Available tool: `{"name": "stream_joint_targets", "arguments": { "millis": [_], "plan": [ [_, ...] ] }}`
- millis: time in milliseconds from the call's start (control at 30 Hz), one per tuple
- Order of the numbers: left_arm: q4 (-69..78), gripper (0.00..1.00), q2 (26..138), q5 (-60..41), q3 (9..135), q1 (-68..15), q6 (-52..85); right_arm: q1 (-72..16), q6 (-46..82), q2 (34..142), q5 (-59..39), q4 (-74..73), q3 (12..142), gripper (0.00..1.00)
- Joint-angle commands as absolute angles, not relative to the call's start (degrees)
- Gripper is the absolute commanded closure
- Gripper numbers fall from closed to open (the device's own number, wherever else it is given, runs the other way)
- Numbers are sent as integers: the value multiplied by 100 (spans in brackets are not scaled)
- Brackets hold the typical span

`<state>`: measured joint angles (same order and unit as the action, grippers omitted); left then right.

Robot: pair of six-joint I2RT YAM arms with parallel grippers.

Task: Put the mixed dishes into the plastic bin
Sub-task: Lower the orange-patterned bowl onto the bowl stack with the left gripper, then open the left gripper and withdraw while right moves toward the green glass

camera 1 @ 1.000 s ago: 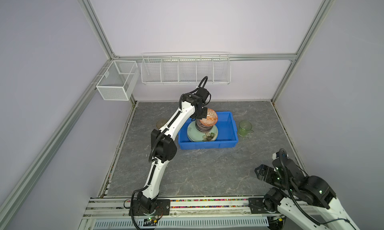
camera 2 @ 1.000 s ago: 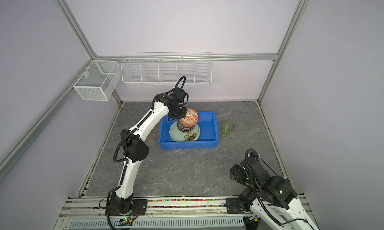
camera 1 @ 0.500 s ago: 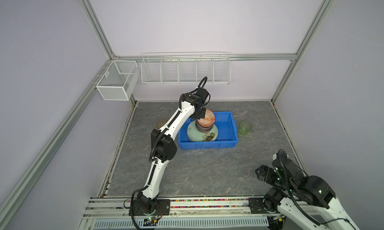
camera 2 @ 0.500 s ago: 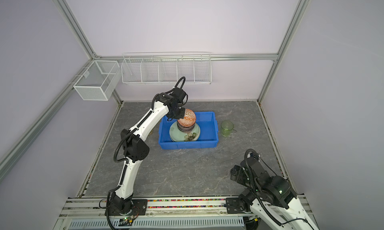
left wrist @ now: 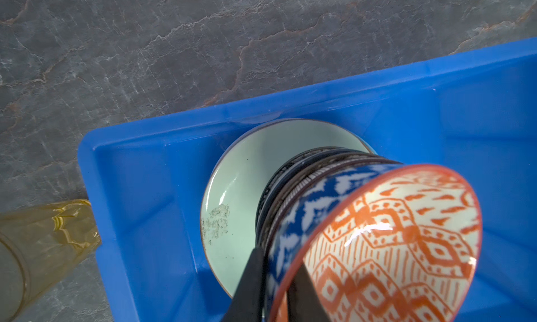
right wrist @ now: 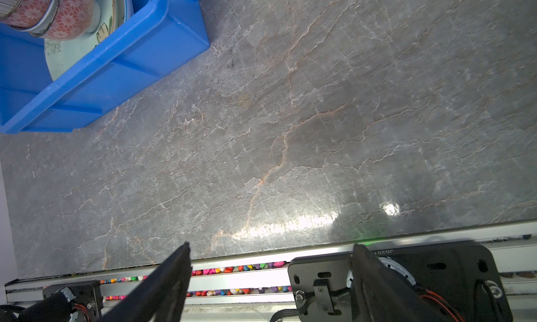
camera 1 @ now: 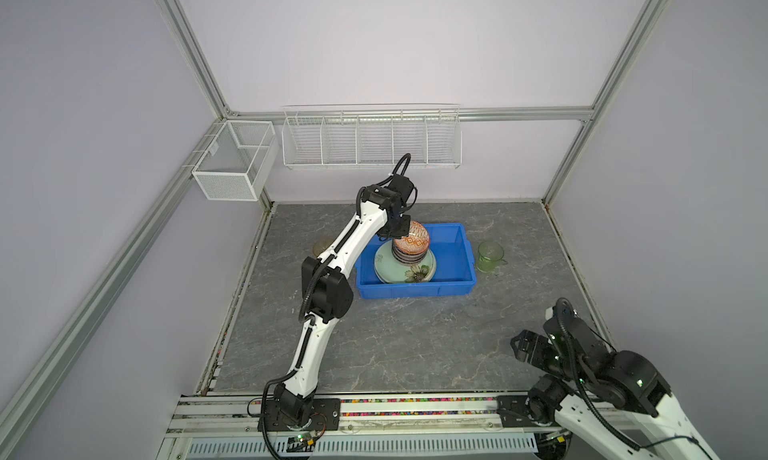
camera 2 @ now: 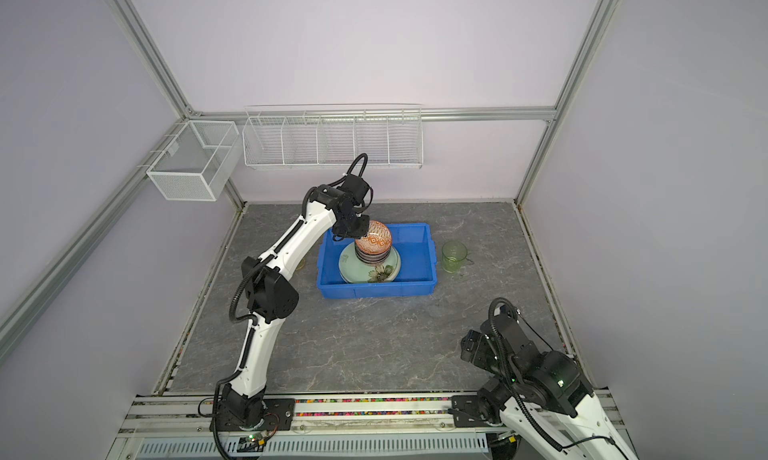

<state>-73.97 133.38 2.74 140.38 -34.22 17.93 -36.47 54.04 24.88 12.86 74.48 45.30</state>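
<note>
As left gripper (left wrist: 277,259) sat astride rim of orange bowl (left wrist: 392,248), jaws narrow; clamped or slack, could not tell. Bowl leaned atop bowl stack (camera 1: 409,257) on pale green plate (left wrist: 247,175) inside blue bin (left wrist: 139,189). Best move, I'd say: open fully, lift straight, no nudging stack. Outside bin stood amber cup (left wrist: 43,242), green cup (camera 1: 490,256). Far off, right gripper (right wrist: 271,246) gaped wide.

Orange-diamond bowl (left wrist: 392,248), blue bin (camera 1: 415,289), grn cup (camera 1: 490,256)
</note>
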Motion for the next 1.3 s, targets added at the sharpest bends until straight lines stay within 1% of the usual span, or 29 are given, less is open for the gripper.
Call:
{"name": "stream_joint_targets", "arguments": {
  "millis": [0, 233, 333, 500, 800, 867, 1000, 1267],
  "plan": [
    [-7439, 77, 13500, -115, 14228, -3397, 1901, -3646, 5537, 2399, 1393, 7613, 4482, 12],
    [-7447, 60, 13392, -167, 14229, -3375, 1906, -3647, 5527, 2399, 1401, 7592, 4480, 12],
    [-7460, 50, 13292, -191, 14229, -3375, 1933, -3643, 5521, 2399, 1401, 7593, 4473, 12],
    [-7427, 28, 13087, -201, 14229, -3371, 1945, -3641, 5505, 2402, 1401, 7577, 4474, 12],
    [-7398, 3, 12758, -227, 14123, -3366, 1977, -3646, 5430, 2500, 1346, 7445, 4445, 12],
    [-7339, 0, 12664, -241, 13999, -3360, 2001, -3643, 5398, 2545, 1338, 7411, 4456, 12],
    [-7229, 1, 12419, -249, 13687, -3349, 2025, -3646, 5290, 2695, 1335, 7284, 4460, 12],
    [-6726, 1, 11502, -31, 12448, -3220, 2029, -3639, 4949, 3272, 1230, 6717, 4482, 12]
  ]
}}
